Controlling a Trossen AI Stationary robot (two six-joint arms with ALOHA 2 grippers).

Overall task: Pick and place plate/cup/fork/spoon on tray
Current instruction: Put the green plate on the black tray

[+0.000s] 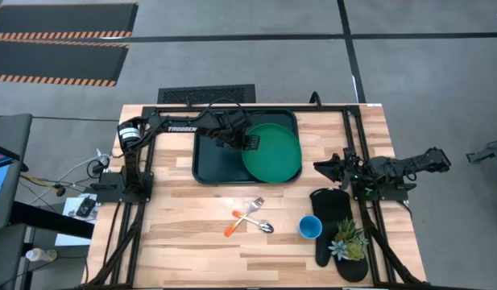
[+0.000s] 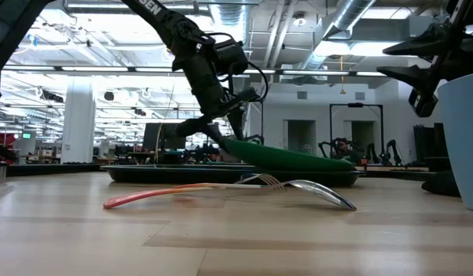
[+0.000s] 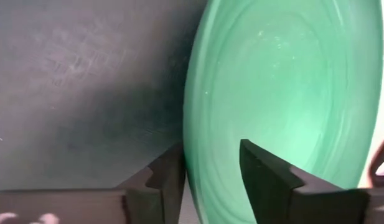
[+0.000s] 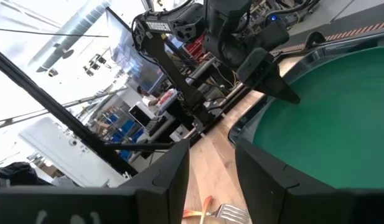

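Note:
The green plate lies tilted in the right part of the dark green tray. Its left edge is raised, and its right edge rests at the tray's right rim. My left gripper is opening at the plate's left edge. My right gripper is open and empty, to the right of the tray and above the table. The fork and the spoon lie crossed on the table in front of the tray. The blue cup stands to their right. My left gripper has the plate's left rim between its two parting fingers, one below the rim and one on the plate's upper face. The fingers come slanting down from the table's left. The rim is lifted above the tray floor, and the plate slopes down to its right edge.
A black oven mitt and a small potted plant lie at the near right, beside the cup. The left half of the tray floor is bare. Open wood lies at the near left of the table.

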